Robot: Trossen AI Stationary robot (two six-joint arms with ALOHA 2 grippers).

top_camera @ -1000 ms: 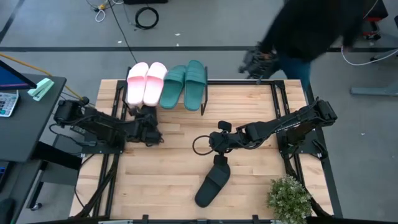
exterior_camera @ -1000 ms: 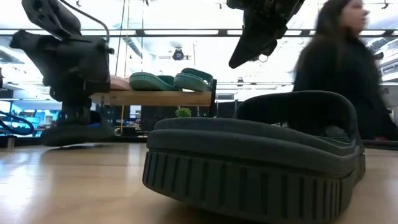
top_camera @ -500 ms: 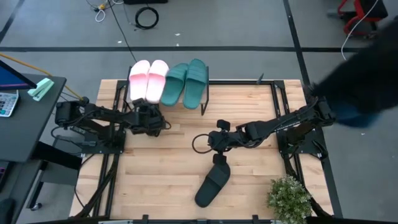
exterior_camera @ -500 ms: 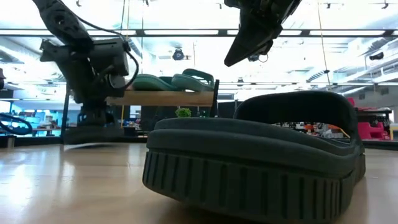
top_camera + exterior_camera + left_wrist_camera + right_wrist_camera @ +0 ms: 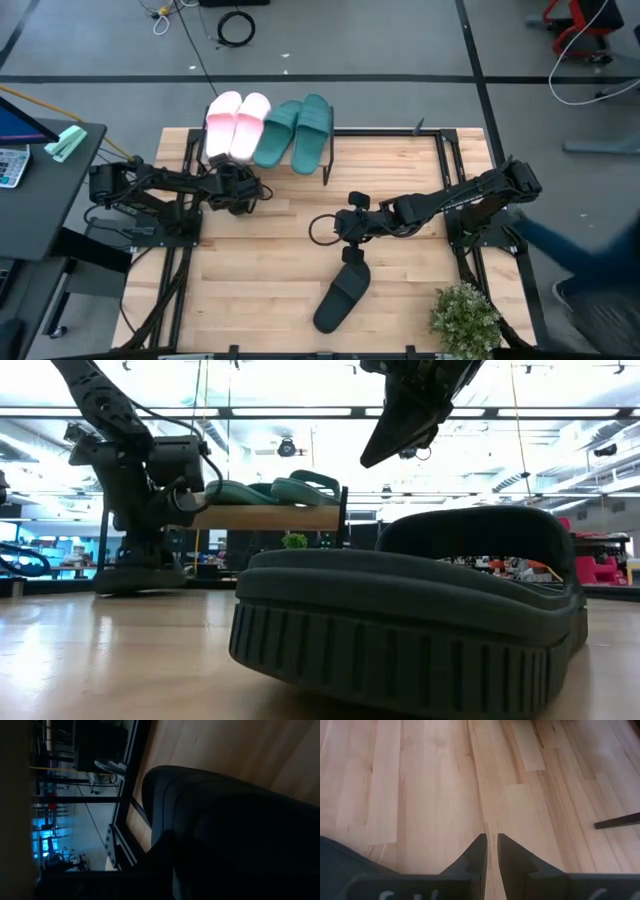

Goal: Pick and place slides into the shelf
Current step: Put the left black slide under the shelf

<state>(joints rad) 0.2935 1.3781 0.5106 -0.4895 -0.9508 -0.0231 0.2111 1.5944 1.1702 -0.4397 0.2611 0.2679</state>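
The shelf (image 5: 260, 517) stands at the table's far edge. A pale pink pair of slides (image 5: 232, 128) and a teal pair (image 5: 297, 135) lie soles down on its plank. My left gripper (image 5: 245, 190) is low at the shelf's near left corner, right over a black slide (image 5: 140, 577) that lies on the table; this slide (image 5: 225, 820) fills the left wrist view. A second black slide (image 5: 340, 295) lies sole down at the table's near middle. My right gripper (image 5: 491, 840) hangs slightly open above the table just beyond that slide's far end, with nothing between its fingers.
A potted plant (image 5: 465, 320) stands at the table's near right corner. A cable loop (image 5: 322, 232) hangs beside my right wrist. Bare wood lies between the two arms and along the near left. The shelf's black legs (image 5: 327, 168) stand close to my left gripper.
My left gripper has swung toward the far edge and the shelf, staying low, and its wrist has turned. The black slide under it has shifted slightly along the table. A person behind the far right corner has walked off to the right.
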